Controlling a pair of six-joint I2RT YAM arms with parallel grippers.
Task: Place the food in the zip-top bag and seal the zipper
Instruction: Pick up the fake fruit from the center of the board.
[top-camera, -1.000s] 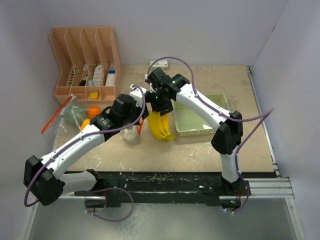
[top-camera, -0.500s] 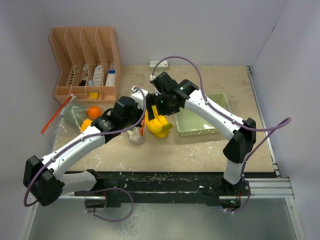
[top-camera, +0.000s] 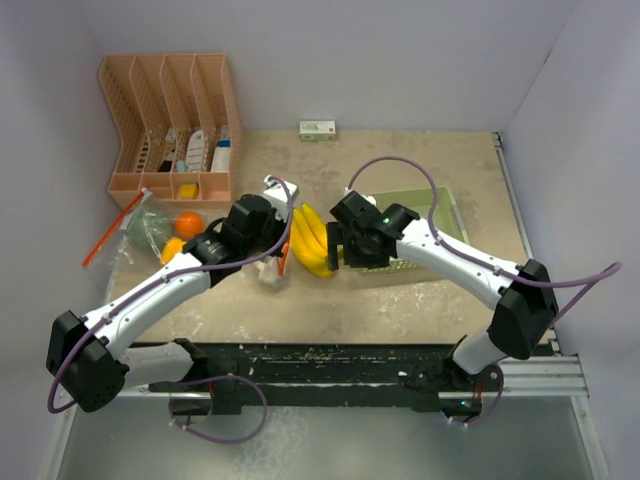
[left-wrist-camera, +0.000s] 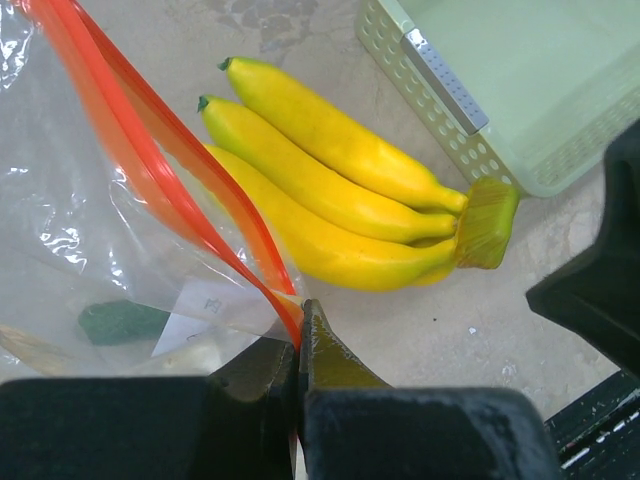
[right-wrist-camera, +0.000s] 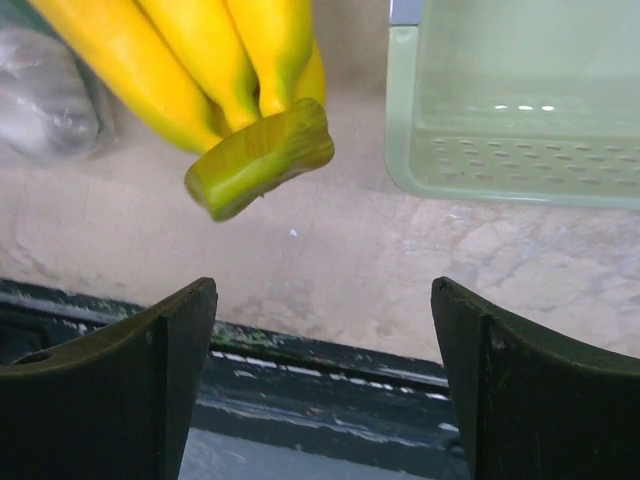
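Red zipper (left-wrist-camera: 170, 160) of the clear bag (left-wrist-camera: 80, 240) is clenched in my left gripper (left-wrist-camera: 300, 330), just left of the bananas (left-wrist-camera: 340, 190). My right gripper (right-wrist-camera: 325, 340) gapes empty, just short of the bananas' green stem. Beyond, a pale green tray (right-wrist-camera: 400, 120) sits just right of the bananas.

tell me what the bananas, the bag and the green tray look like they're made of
The bananas: probably moulded plastic, smooth with a soft sheen; even yellow, blocky green stem.
The bag: thin clear plastic film, glossy and crinkled, contents showing through; the orange-red zipper strip looks thicker.
The tray: apparently rigid pale green plastic, fairly matt, with moulded holes in its wall.
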